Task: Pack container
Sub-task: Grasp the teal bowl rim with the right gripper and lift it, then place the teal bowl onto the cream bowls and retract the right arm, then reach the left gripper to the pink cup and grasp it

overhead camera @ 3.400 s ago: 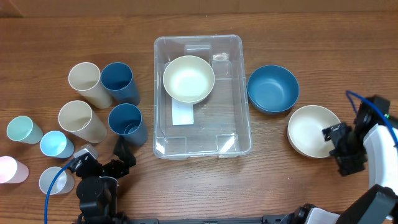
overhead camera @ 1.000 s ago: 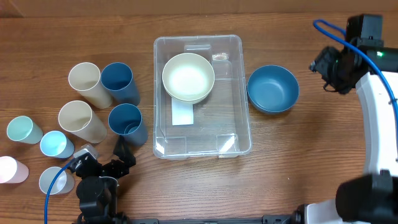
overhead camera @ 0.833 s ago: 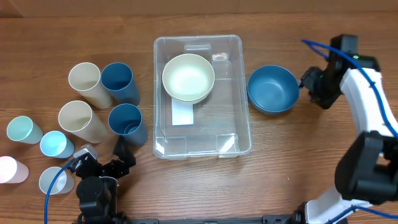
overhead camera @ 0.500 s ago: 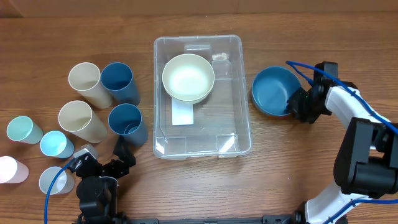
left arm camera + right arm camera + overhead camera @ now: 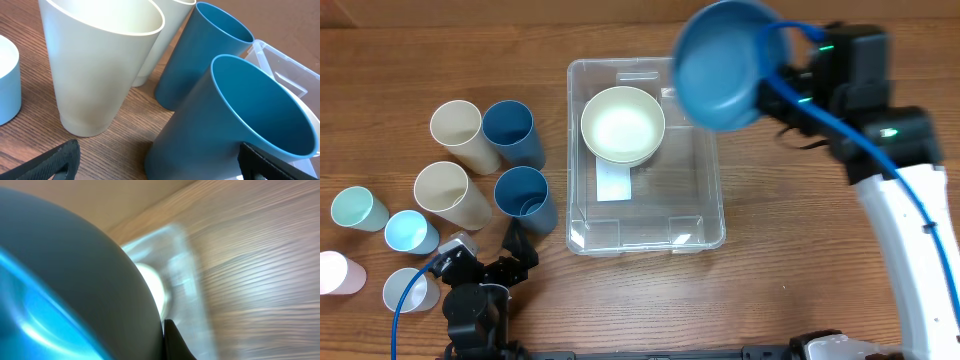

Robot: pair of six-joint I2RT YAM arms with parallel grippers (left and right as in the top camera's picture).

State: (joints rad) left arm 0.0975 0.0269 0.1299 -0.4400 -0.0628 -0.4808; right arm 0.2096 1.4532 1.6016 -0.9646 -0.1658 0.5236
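Blue plastic dominates the upper right of the overhead view; the right end effector (image 5: 772,78) is pressed together on the rim of the blue bowl (image 5: 720,62), pinching it and holding it tilted in the air above the far right corner of the container (image 5: 646,244), most likely so it can clear the wall and be lowered inside; in the right wrist view the bowl fills the left part, with a blur of clear bin and wood grain beyond it. Low at the near left, the left end effector (image 5: 486,264) stands spread wide and holds nothing; it sits just beside the cluster of cups (image 5: 455,127), probably parked there to leave the middle free for the other arm. In the middle of the desk (image 5: 780,260) sits the container, clear and rectangular with rounded corners and a thin rim; a white label (image 5: 613,186) shows through its base; a cream bowl (image 5: 623,125) rests upright in its far half, while the near half lies bare, so there looks to be room for the blue bowl, either nested in the cream one or set beside it.
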